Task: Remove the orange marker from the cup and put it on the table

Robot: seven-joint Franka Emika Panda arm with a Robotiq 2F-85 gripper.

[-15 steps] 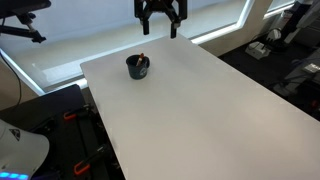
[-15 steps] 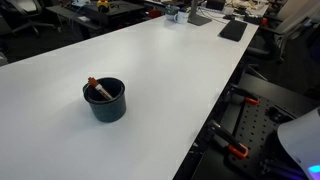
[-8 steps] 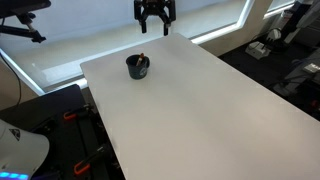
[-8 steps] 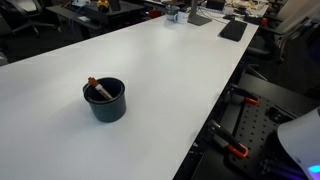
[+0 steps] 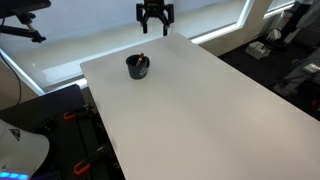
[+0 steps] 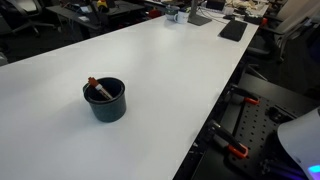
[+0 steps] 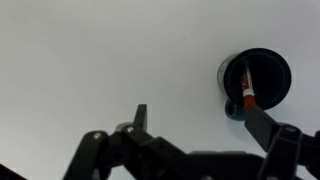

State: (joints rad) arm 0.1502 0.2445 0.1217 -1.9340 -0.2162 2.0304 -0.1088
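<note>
The gripper (image 5: 154, 27) is hovering with its fingers spread wide. Well below it and to one side, the cup (image 5: 138, 68) is holding the orange marker (image 7: 245, 84).

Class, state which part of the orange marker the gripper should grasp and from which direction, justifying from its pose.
Probably its upper end, from above: the orange marker leans on the cup wall, only that tip clears the rim, and the walls block any sideways approach.

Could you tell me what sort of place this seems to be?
Probably an office or lab: a long white table, cluttered desks behind it, and a wide bright window beyond the gripper.
</note>
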